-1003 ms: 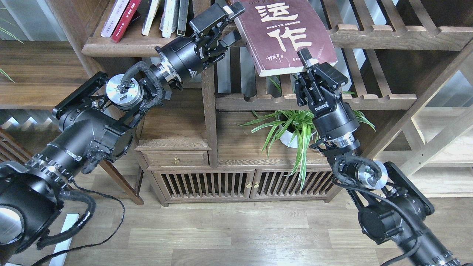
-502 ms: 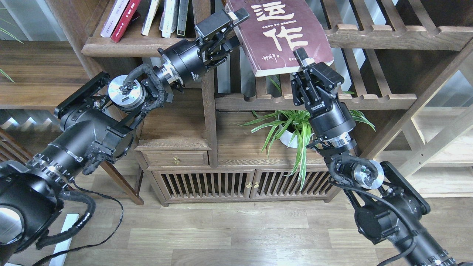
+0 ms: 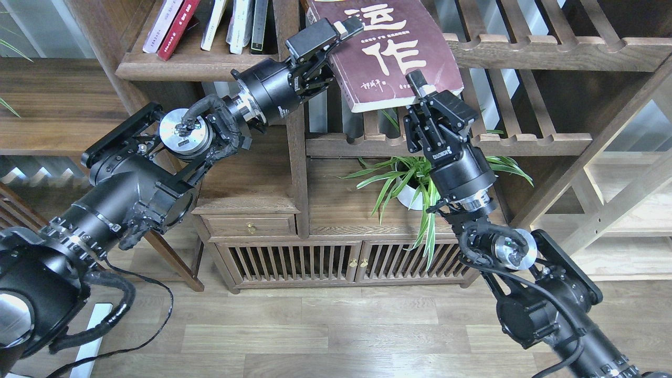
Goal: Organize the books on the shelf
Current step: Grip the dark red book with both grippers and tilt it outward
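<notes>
The thick dark maroon book [image 3: 383, 52] with big white Chinese characters is held tilted in the air in front of the slatted racks, right of the upright post. My left gripper [image 3: 336, 42] is closing on its left edge, one finger over the cover. My right gripper [image 3: 418, 93] is shut on its lower edge from below. The dark brown solid shelf [image 3: 194, 68] is at the upper left. The red book [image 3: 178, 29] and the pale lavender book [image 3: 161, 23] stand leaning on it.
Several more books [image 3: 241, 23] stand on the same shelf. An upright post [image 3: 295, 136] divides it from the slatted racks [image 3: 525, 140]. A potted green plant [image 3: 420, 184] sits under my right wrist. A low cabinet [image 3: 294, 257] with a drawer stands below.
My right gripper has carried the maroon book to the left, toward the post. Its top edge now leaves the frame. My right grip is unchanged; my left gripper has begun to close.
</notes>
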You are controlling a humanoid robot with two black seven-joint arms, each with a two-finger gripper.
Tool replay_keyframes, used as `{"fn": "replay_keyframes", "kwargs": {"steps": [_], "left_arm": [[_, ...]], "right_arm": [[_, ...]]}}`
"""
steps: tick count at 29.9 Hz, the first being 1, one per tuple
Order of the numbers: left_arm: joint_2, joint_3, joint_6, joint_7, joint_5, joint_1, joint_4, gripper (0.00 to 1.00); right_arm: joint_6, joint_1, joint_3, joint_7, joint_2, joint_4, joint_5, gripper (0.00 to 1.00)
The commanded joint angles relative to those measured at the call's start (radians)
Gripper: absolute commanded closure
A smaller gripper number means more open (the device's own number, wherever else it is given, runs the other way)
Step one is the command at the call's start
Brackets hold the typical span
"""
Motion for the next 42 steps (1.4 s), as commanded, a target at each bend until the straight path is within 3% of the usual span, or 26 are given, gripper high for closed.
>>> {"fn": "replay_keyframes", "kwargs": {"steps": [1, 6, 17, 25, 26, 33, 42], "left_arm": [[0.000, -0.001, -0.001, 0.000, 0.000, -0.002, -0.001, 0.26], [0.000, 0.011, -0.001, 0.000, 0.003, -0.005, -0.014, 0.39], [0.000, 0.018, -0.072, 0.011, -0.003, -0.005, -0.018, 0.91], [0.000, 0.021, -0.072, 0.009, -0.003, -0.005, -0.018, 0.97], [0.000, 0.021, -0.072, 0.008, -0.002, -0.005, -0.018, 0.97], [0.000, 0.030, -0.072, 0.003, 0.002, -0.005, -0.018, 0.98], [0.000, 0.041, -0.072, 0.001, 0.003, -0.005, -0.020, 0.98]], "right_arm": [[0.000, 0.000, 0.000, -0.001, 0.018, 0.000, -0.013, 0.97], [0.000, 0.000, 0.000, -0.001, 0.019, 0.000, -0.018, 0.97], [0.000, -0.001, 0.001, 0.001, 0.019, -0.002, -0.018, 0.96], [0.000, -0.003, 0.015, 0.004, 0.021, -0.008, -0.018, 0.94], [0.000, -0.003, 0.016, 0.006, 0.019, -0.008, -0.019, 0.92], [0.000, -0.007, 0.087, 0.007, 0.012, -0.018, -0.022, 0.50], [0.000, -0.007, 0.168, 0.007, 0.007, -0.041, -0.028, 0.20]]}}
